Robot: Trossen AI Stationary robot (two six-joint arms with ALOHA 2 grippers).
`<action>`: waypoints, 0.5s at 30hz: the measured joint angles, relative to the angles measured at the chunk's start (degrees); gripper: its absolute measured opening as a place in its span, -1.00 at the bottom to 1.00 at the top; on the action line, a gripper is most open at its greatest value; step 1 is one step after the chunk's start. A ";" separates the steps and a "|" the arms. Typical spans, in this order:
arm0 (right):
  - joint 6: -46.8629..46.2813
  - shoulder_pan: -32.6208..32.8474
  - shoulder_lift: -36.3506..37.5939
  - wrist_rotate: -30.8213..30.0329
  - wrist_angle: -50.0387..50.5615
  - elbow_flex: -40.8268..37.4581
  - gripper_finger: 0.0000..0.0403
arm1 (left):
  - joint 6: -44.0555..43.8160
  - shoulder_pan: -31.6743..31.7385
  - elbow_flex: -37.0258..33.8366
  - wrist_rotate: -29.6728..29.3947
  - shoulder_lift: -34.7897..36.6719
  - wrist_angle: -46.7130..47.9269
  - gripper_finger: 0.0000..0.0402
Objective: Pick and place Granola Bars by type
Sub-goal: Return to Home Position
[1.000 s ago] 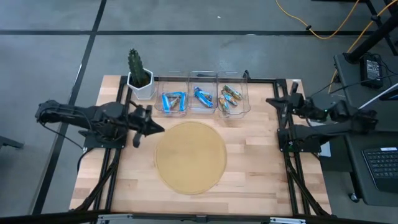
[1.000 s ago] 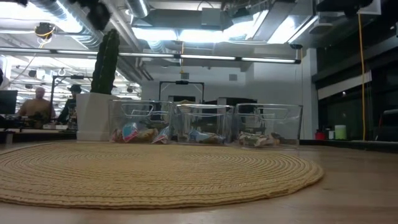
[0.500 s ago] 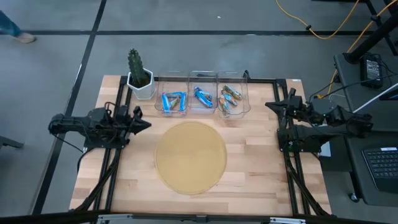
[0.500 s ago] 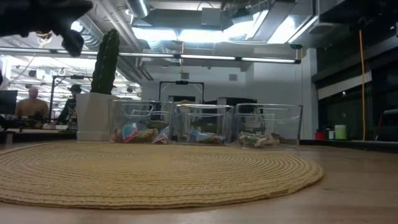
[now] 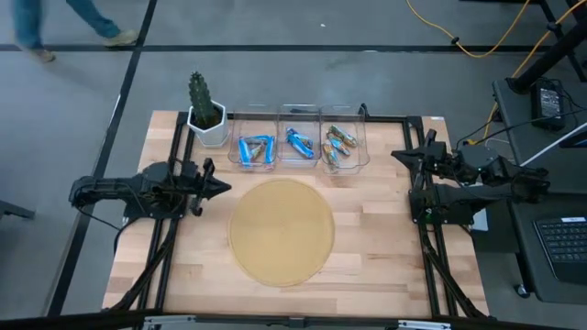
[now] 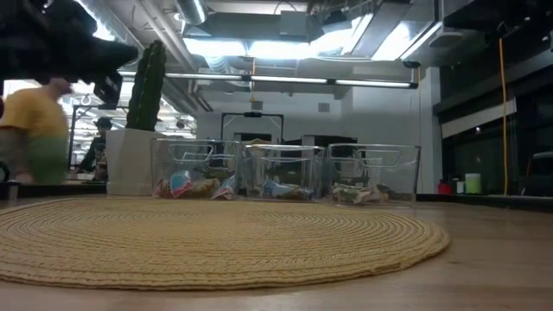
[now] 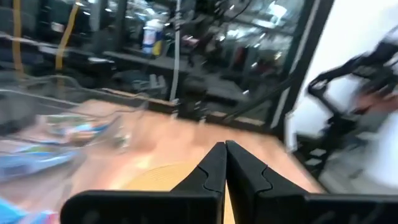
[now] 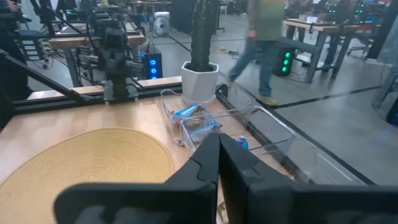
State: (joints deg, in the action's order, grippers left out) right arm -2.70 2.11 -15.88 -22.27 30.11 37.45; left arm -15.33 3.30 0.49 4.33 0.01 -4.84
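Note:
Granola bars lie in three clear bins at the table's far edge: bright blue ones in the left bin (image 5: 254,149), blue-and-silver ones in the middle bin (image 5: 298,142), brown/gold ones in the right bin (image 5: 338,145). My left gripper (image 5: 223,186) hangs shut over the table's left part, just left of the round woven mat (image 5: 281,231), and holds nothing. My right gripper (image 5: 397,152) is shut near the table's right edge, also holding nothing. The left wrist view shows its shut fingers (image 7: 224,152); the right wrist view shows its shut fingers (image 8: 218,144).
A potted cactus (image 5: 205,112) stands at the far left corner beside the bins. A dark frame (image 5: 413,119) runs around the table's edges. A person walks on the floor beyond the far edge (image 5: 55,23). The mat (image 6: 207,242) lies bare in the table's middle.
My left arm drew back toward the table's left edge, then edged toward the right again, and sank lower. My right arm shifted slightly. Both grippers stayed shut. A person walked into view beyond the table's far edge.

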 joint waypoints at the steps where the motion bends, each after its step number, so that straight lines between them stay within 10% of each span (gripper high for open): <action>1: -0.04 0.00 0.00 0.25 -0.01 0.00 -0.94 | 1.49 0.32 0.00 -0.68 0.00 0.81 -0.99; 15: 0.29 0.00 0.04 3.07 0.33 0.00 -0.97 | 16.61 0.99 0.00 -5.15 -0.92 4.04 -0.98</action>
State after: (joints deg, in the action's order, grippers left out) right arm -2.41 2.11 -15.84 -19.20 30.44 37.45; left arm 1.28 4.29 0.49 -0.82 -0.91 -0.80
